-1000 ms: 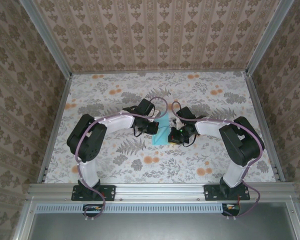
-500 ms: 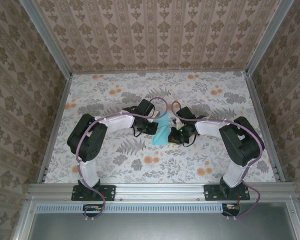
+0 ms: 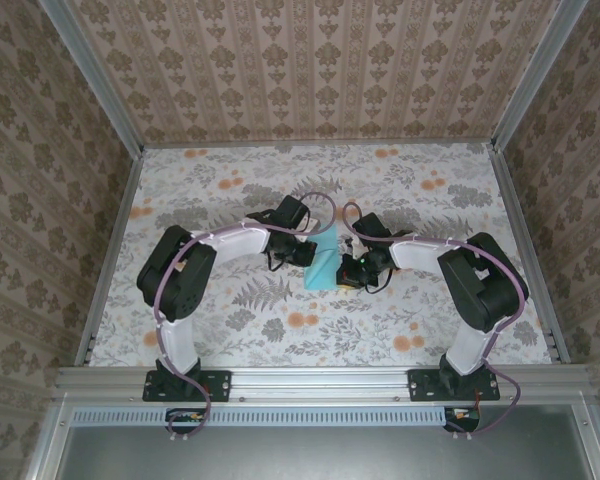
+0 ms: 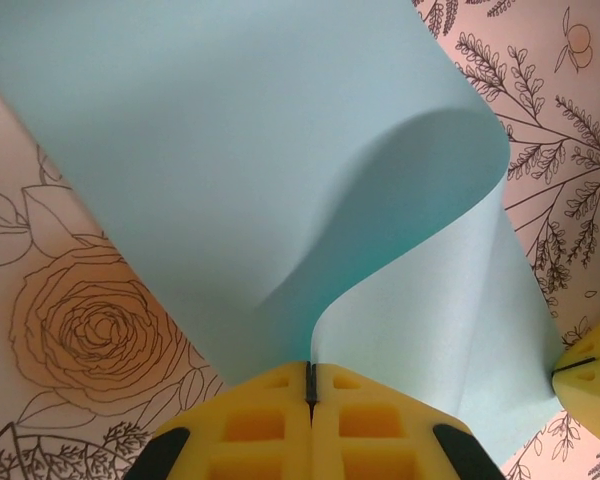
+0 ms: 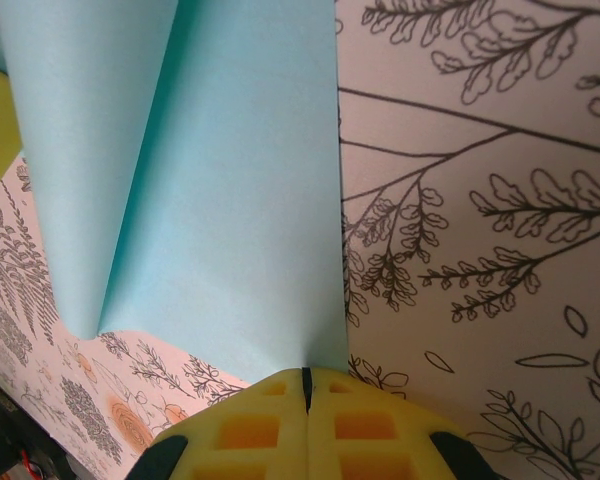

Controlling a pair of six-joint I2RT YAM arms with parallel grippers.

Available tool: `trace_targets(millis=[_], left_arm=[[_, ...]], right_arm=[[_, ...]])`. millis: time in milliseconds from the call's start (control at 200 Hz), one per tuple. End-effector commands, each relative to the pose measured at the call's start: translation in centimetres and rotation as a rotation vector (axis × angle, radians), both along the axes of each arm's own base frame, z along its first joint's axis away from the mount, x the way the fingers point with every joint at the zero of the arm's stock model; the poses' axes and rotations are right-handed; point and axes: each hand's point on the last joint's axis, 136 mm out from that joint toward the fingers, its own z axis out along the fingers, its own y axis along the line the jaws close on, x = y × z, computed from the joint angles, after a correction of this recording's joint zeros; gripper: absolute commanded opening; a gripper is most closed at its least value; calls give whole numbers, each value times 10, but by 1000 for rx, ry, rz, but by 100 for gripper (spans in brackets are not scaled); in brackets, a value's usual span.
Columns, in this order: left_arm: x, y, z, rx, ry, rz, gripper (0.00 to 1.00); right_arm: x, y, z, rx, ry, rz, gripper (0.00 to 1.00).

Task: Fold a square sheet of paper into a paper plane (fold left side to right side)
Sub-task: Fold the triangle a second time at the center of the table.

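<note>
Top external view: the square sheet of paper [image 3: 325, 263] lay at the middle of the flowered bench [image 3: 210, 190], between the left tool [image 3: 302, 254] and the right tool [image 3: 352, 272], which reached in from either side.
Left tool: in the left wrist view its yellow fingers [image 4: 270, 425] were pressed together, and the sheet's lifted edge ran into the seam between them, so it looked clamped on the paper.
Right tool: in the right wrist view its fingers [image 5: 345, 430] were likewise together, pinching a corner of the sheet that lay flat on the bench.
Paper shape: the part held by the left tool stood off the bench in a soft curl bending toward the right tool; no crease was pressed.
Just changed: very little over the last second. The left arm's elbow crept slightly right, while the right arm and the paper's outline stayed much as they were.
Meaning for the task: the left-to-right fold seemed about midway, with the slow creep suggesting careful edge alignment.
Risk: the thin sheet could buckle or land skewed.
</note>
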Motion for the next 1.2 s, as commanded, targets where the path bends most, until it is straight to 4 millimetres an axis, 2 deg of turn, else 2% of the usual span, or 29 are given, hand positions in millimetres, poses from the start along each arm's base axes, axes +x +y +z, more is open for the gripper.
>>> trace_targets(millis=[0, 675, 1025, 1195], left_arm=[[6, 2, -2, 24, -11, -15, 4], [0, 10, -18, 62, 14, -17, 4], [6, -5, 9, -15, -32, -41, 4], [6, -3, 9, -5, -35, -43, 4]], right_arm=[[-20, -18, -23, -109, 91, 2, 4], [-20, -18, -23, -112, 90, 5, 4], [-20, -19, -25, -117, 96, 5, 4], [-20, -19, -25, -116, 94, 6, 4]])
